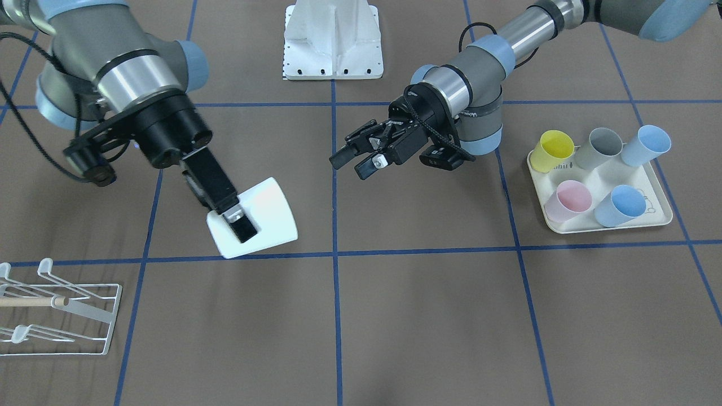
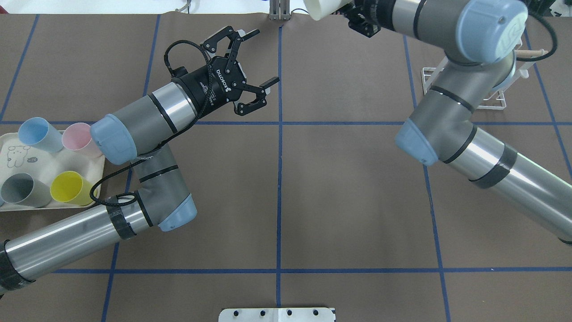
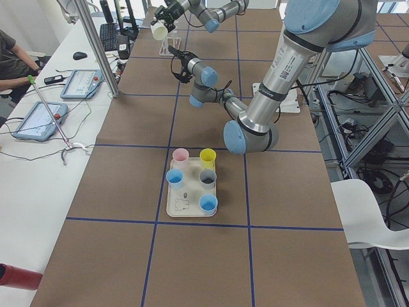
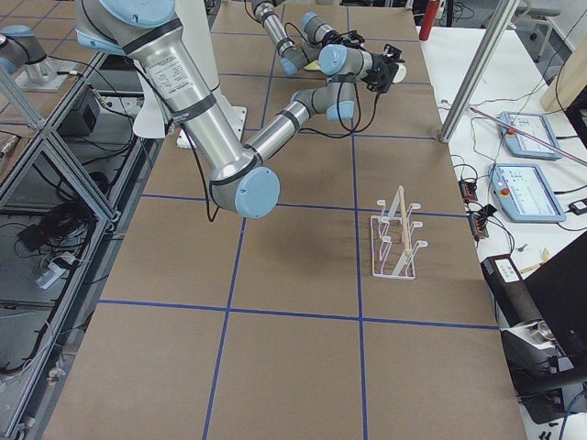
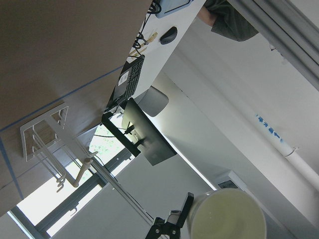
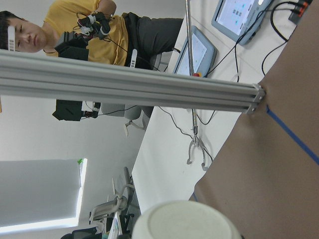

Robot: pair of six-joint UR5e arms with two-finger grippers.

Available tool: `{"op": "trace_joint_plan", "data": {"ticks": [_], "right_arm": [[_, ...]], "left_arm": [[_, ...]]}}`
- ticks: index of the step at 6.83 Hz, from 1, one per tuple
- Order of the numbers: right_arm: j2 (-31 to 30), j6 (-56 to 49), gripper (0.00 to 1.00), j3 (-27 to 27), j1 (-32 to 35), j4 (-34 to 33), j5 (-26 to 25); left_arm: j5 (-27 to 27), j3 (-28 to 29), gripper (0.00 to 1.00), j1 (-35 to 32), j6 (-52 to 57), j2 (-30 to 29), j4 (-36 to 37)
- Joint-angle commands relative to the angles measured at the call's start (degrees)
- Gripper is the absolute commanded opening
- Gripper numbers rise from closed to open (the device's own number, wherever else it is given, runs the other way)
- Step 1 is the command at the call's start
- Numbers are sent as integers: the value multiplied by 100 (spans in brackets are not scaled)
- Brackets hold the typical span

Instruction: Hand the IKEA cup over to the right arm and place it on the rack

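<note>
White cup (image 1: 268, 211) clamped in right gripper (image 1: 240, 225); left gripper (image 1: 351, 164) nearby, fingers spread.

1. The rack (image 1: 56, 302) runs off the front view's left edge; overhead, the right arm (image 2: 460, 89) covers most of it.
2. Left of the rack overhead, the white cup (image 2: 322, 9) is cropped by the top edge.
3. Far from the rack, the tray (image 2: 35, 161) is clipped at the overhead's left edge.

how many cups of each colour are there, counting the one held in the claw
white cup: 1
yellow cup: 1
grey cup: 1
pink cup: 1
blue cups: 2
total: 6
</note>
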Motion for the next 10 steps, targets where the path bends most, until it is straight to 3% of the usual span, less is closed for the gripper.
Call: {"op": "trace_joint_plan", "data": {"ticks": [1, 3, 4, 6, 8, 10], "right_arm": [[-365, -1475, 0, -36, 971, -582, 1007], [-856, -3342, 0, -35, 1430, -982, 1126], [-1137, -4116, 0, -36, 1632, -1043, 1117], [-1621, -5725, 0, -123, 1941, -1114, 960], [-1834, -7114, 0, -394, 2047, -1088, 418], [-1991, -7542, 0, -598, 2056, -965, 220]], "left_arm": [[-369, -14, 100, -305, 928, 11, 76], [-1491, -14, 100, -840, 2094, 186, 461], [-1749, -14, 100, -1000, 2788, 474, 490], [-1874, 3, 100, -1150, 3672, 748, 516], [-2645, -128, 100, -1711, 3988, 820, 1050], [-2675, -172, 100, -1731, 4096, 960, 1079]]}}
